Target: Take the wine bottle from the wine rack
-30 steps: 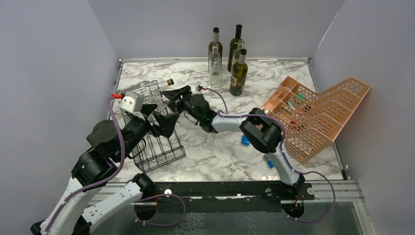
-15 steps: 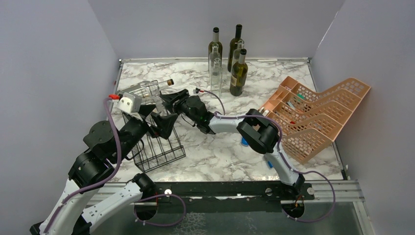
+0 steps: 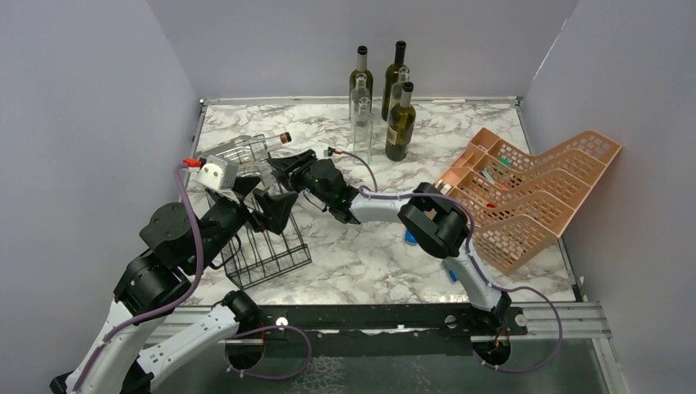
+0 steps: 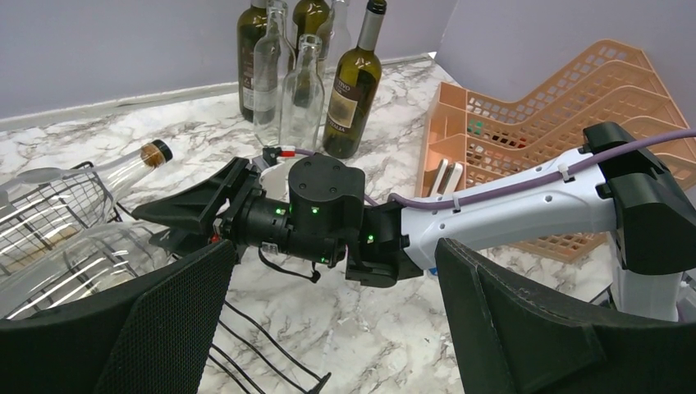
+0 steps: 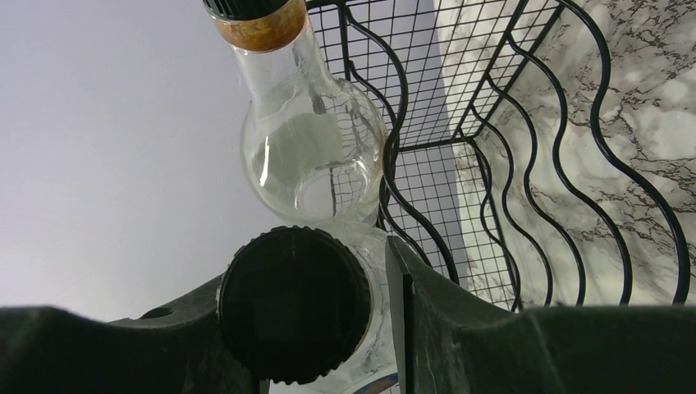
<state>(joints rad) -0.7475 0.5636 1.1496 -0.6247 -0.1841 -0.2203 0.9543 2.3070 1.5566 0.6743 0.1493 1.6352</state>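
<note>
Marble-patterned table, grey walls around it. From above, my right arm stretches left to the black wine rack, and my left arm bends beside it. Left wrist: left gripper fingers spread wide, empty. Right wrist: right gripper fingers clamp the racked wine bottle at its black cap.

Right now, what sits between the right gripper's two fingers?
The black-capped neck of a clear wine bottle lying in the wire rack, flanked closely by both fingers; the right wrist view shows it.
</note>
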